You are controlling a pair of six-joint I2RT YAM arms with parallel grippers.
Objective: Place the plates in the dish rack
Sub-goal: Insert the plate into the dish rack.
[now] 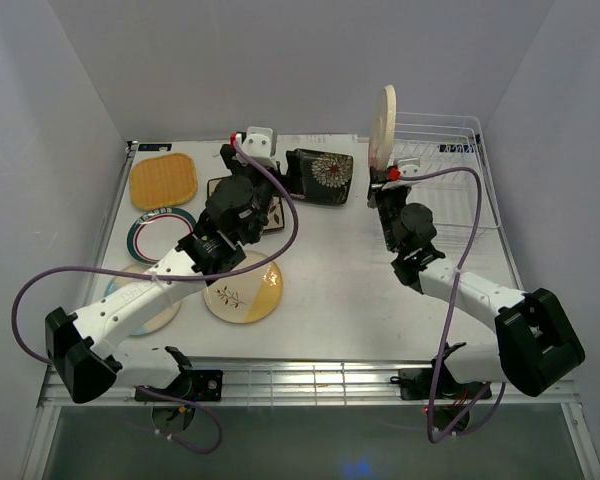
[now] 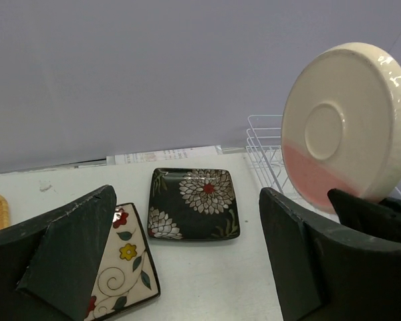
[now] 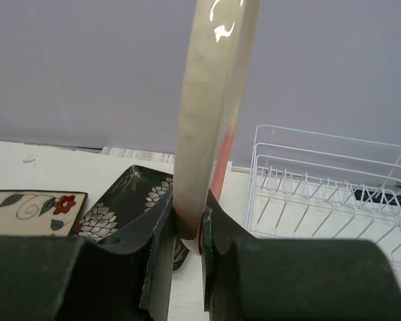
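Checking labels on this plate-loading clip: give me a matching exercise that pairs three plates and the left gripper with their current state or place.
Things:
1. pink-cream plate
2. black floral plate
3. orange ribbed plate
4. left gripper

States:
A. open, holding nothing
B. flat at the table's far left corner
C. upright on edge, clamped in the right gripper
D. flat on the table, left of the dish rack

Pairs: 1-C, 2-D, 3-B, 4-A
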